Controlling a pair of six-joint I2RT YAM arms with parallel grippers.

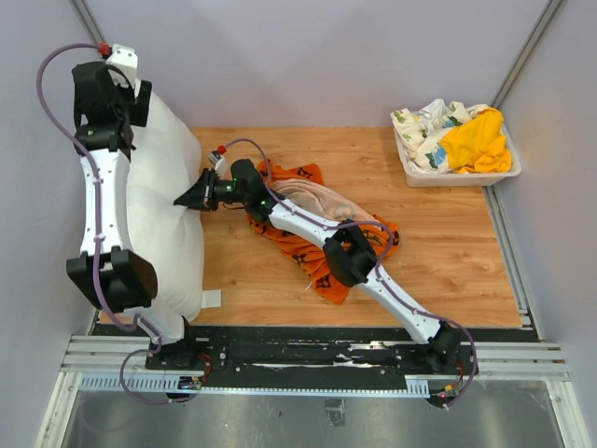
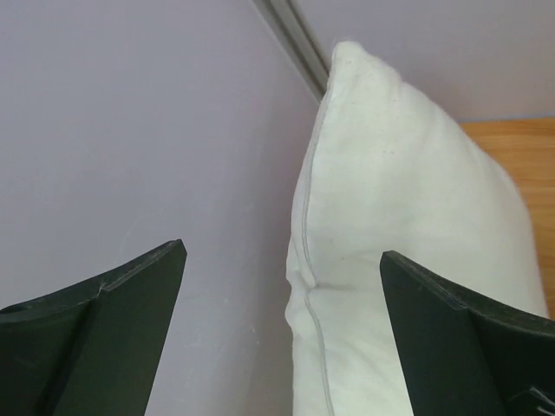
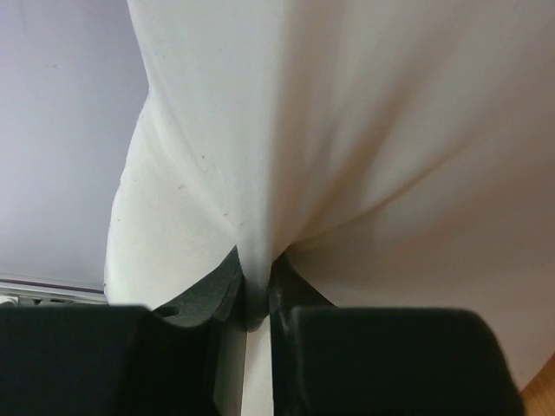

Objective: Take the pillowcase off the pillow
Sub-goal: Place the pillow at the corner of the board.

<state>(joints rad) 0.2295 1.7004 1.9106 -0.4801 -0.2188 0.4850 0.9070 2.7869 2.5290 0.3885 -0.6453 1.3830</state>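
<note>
Light wooden table [image 1: 438,233], plank-look top. A big plump white pillow [image 1: 173,187] takes up the whole left edge. The orange pillowcase [image 1: 317,278] with black print is crumpled in a heap about mid-table, just right of the pillow. A white plastic bin [image 1: 462,177] sits in the far right corner, and a small white scrap [image 1: 212,299] lies by the near edge, right beside the pillow.

Left arm [image 1: 98,205] stretched from base toward twelve o'clock, left gripper [image 2: 282,248] jaws spread wide, right arm [image 1: 373,271] reaching toward ten o'clock, right gripper [image 1: 191,198] nipped tight on a fold of the pillow [image 3: 347,130]
</note>
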